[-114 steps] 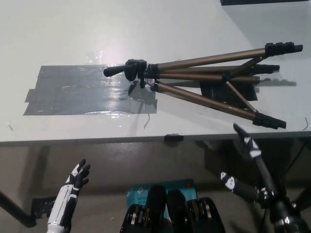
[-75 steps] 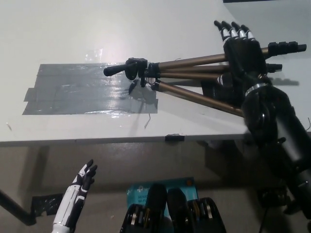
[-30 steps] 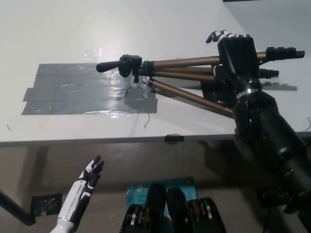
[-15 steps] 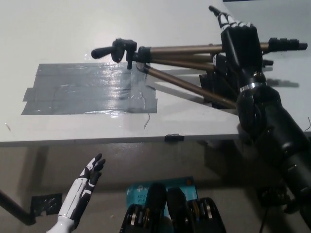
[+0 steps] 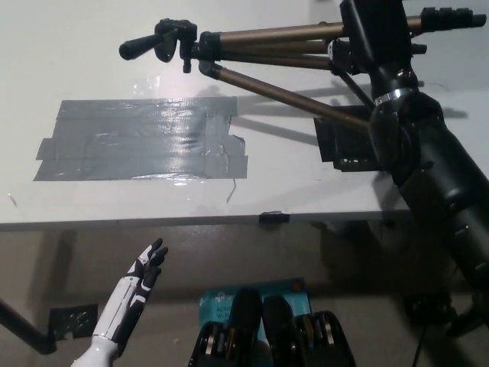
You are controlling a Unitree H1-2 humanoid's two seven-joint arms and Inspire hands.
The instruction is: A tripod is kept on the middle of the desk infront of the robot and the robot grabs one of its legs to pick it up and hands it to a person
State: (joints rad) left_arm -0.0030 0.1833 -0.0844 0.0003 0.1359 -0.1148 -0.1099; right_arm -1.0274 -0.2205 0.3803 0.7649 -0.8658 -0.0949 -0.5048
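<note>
- Bronze-coloured tripod point(image 5: 267, 34) lies nearly level along the top of the head view. Its shadow falls on the counter point(image 5: 76, 61) well apart from it, so I judge it lifted clear.
- Black right hand point(image 5: 374, 30) is closed over the bunched legs, nearer the feet point(image 5: 451, 17) than the pan handle point(image 5: 141, 47). The back of the hand faces the camera, so the fingers are hidden and I cannot see how many legs they enclose.
- One splayed leg point(image 5: 290, 92) hangs loose below the bundle, slanting down toward the black patch point(image 5: 344, 145) on the counter.
- White left hand point(image 5: 141, 275) rests low, below the counter's front edge, fingers spread and holding nothing.
- Step in hand, as I judge it: carry and present the tripod. No person shows in view.
- Doing it well:
  - The long head end overhangs far from the grip, so expect a turning load. Grip firmly and move slowly to stop it rolling in the palm.
  - Raise it enough that the splayed leg clears the counter and the grey tape point(image 5: 137, 141).
  - Offer the pan-handle end outward, and let go only once the person bears the weight.
- Risk: the loose leg may swing or snag.
</note>
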